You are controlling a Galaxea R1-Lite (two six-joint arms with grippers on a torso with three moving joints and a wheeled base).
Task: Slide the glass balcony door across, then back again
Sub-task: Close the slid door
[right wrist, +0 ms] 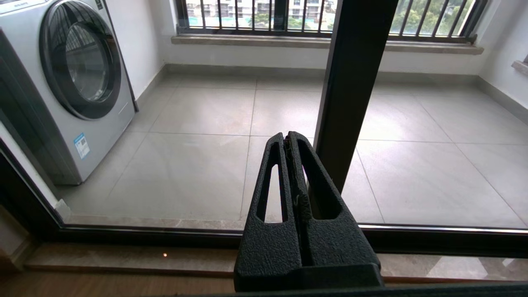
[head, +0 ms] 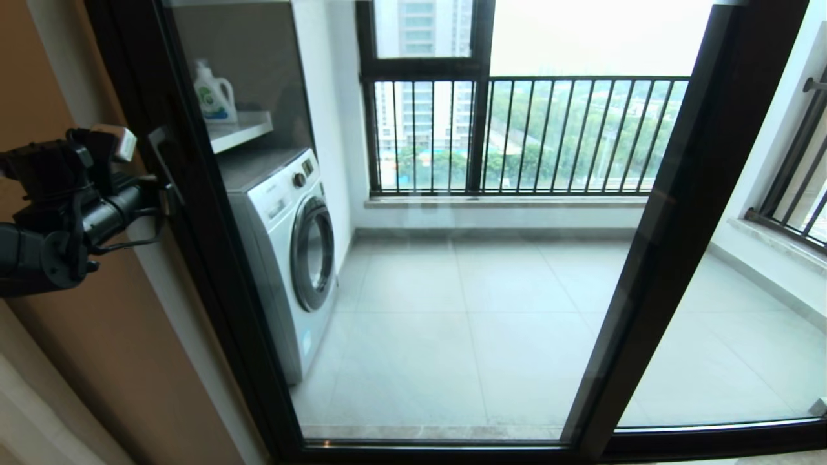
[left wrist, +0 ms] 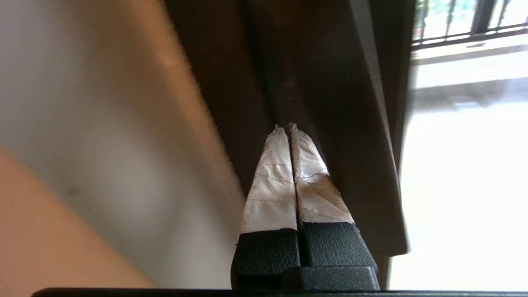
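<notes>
Your left gripper (head: 169, 194) sat with its fingers pressed together against the left upright of the glass balcony door (head: 213, 271), which stood tall, long way up and down, closed at the left end. Up close, those fingers (left wrist: 284, 177) touched the dark frame, so you needed to push flat and steady sideways. Your right gripper (right wrist: 288, 142) hung low, pinched together on nothing.

The left arm reached in from nine o'clock of the head view, its wrist raised and the left gripper (left wrist: 287, 127) pointing toward three o'clock, its taped fingers (left wrist: 272, 181) pressed together. The right gripper (right wrist: 287, 138) was likewise closed, its black fingers (right wrist: 272, 181) meeting at the tips.
</notes>
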